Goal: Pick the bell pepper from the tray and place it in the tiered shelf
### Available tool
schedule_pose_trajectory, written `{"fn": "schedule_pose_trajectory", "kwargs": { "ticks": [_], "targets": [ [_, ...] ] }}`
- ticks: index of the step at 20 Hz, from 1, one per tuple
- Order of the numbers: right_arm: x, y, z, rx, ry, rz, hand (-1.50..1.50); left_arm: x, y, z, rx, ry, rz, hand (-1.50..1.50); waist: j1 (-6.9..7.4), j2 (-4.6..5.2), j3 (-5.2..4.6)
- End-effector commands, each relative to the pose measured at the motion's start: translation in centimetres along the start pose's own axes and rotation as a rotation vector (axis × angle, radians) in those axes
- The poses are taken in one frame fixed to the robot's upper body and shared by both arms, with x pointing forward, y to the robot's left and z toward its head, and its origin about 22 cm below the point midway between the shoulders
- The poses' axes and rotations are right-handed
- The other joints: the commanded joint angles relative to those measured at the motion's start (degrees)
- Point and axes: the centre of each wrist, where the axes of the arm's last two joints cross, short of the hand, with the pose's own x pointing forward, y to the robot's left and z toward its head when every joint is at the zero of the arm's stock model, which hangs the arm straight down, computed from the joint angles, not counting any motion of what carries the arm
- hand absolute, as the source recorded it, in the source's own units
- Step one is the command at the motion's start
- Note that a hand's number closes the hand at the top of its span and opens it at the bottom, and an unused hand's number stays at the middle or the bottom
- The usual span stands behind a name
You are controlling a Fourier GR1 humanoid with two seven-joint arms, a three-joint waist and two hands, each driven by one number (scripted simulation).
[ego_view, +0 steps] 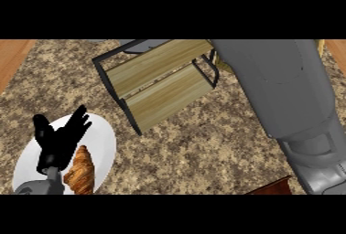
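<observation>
A tiered shelf (159,82) of wooden boards in a black frame stands on the speckled counter (202,146). Below and left of it, the left hand (61,135) rests open over a white plate (101,137) — croissant (81,171) beside it. The right forearm (290,96) passes to the right of the shelf — its hand and the bell pepper unseen.

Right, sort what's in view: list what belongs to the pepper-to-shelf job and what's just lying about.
Job: tiered shelf; right forearm; dark corner at the lower edge, probably the tray. Pepper not seen.
Lying about: white plate; croissant on it; open left hand over the plate.
</observation>
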Motion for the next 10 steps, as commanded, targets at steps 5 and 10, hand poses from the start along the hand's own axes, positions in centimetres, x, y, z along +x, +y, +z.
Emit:
{"fn": "schedule_pose_trajectory", "kwargs": {
  "ticks": [5,10],
  "targets": [
    [-2.9,0.9,-2.4,-0.022,-0.034,0.003,1.5,-1.0,-0.4,-0.7,-0.012,0.053,0.015,0.0,0.15,0.37,-0.22],
    [-1.2,3.5,-2.6,0.018,-0.07,-0.03,1.5,-0.9,0.2,-0.3,0.005,0.054,0.016,0.0,-0.5,-0.04,-0.19]
  ]
}}
